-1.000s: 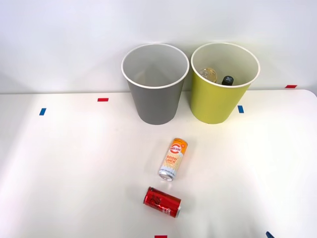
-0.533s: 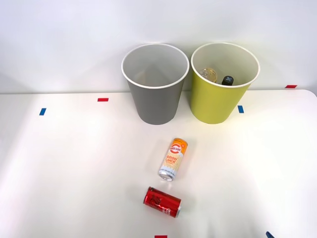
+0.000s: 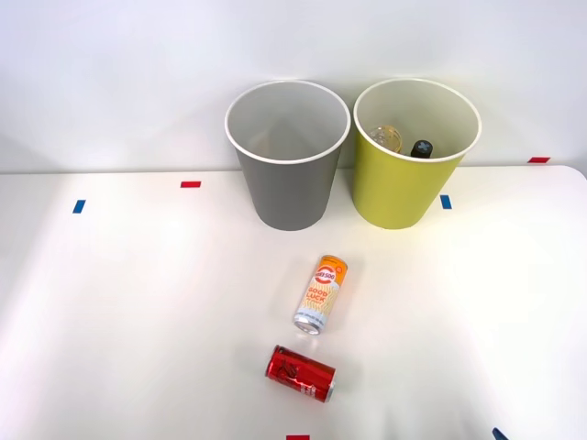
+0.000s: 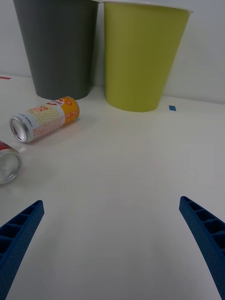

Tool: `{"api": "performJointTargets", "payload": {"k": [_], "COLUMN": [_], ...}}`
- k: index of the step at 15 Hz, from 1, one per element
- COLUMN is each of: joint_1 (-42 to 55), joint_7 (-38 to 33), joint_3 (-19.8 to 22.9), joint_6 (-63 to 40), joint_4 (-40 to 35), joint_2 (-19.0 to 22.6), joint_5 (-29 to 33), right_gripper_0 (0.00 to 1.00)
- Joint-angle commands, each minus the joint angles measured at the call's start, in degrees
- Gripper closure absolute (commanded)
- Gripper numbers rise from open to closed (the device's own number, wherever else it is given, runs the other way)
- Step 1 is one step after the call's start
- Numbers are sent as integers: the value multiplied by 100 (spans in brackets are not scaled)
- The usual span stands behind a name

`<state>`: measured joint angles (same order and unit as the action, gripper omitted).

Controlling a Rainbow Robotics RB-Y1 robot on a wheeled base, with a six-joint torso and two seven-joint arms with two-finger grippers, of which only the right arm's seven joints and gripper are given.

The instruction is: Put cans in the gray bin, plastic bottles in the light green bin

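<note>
Right claw (image 4: 112, 243) is hanging wide open, empty, low over worktop (image 3: 138, 302). Orange-and-white can (image 3: 320, 293) is lying on its side, long axis near-to-far, w/ red can (image 3: 301, 373) nearer, crosswise.

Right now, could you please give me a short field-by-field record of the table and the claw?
gray bin: upright, nothing visible inside
light green bin: upright, holds a black-capped bottle
orange-and-white can: lying on the table, in front of the gray bin
red can: lying nearer the robot, apart from the other
right claw: open, holding nothing
</note>
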<state>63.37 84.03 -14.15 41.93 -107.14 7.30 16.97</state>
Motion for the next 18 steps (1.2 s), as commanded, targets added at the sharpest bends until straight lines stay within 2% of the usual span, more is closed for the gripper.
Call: {"api": "performJointTargets", "payload": {"k": [1,18], "joint_1": [0,0], "joint_7": [0,0], "joint_3": [0,0], "joint_6": [-1,-1], "joint_4": [0,0], "joint_2": [0,0], "joint_5": [0,0], "right_gripper_0": [0,0]}}
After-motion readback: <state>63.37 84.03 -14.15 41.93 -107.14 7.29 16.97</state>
